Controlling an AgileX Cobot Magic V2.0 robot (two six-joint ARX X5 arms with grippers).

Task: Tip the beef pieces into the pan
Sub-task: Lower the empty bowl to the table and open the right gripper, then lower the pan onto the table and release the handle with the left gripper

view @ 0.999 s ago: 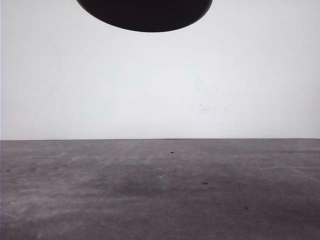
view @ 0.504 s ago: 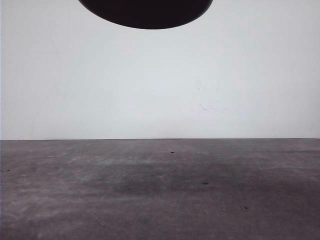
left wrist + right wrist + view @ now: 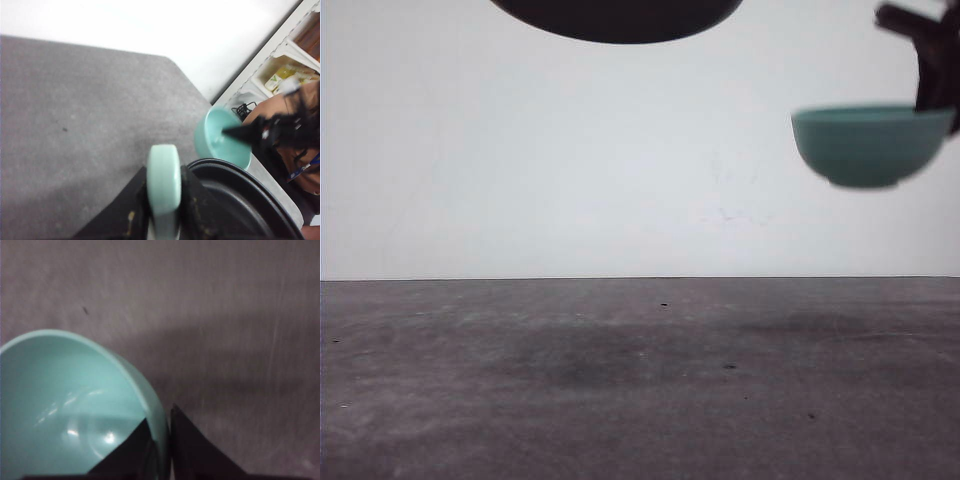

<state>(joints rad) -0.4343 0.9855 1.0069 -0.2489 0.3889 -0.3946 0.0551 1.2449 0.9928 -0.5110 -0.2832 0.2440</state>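
Pan and bowl both held aloft, pour already made.
Left gripper jaws clamped the pan handle; right gripper jaws pinched the bowl rim; no beef visible.

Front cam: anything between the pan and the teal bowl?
Nothing. In the front view, only bare white wall separates the pan from the teal bowl.

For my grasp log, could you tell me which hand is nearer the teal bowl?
Right. The right hand is pinching the teal bowl at its rim, while the left hand grips the pan handle beside it.
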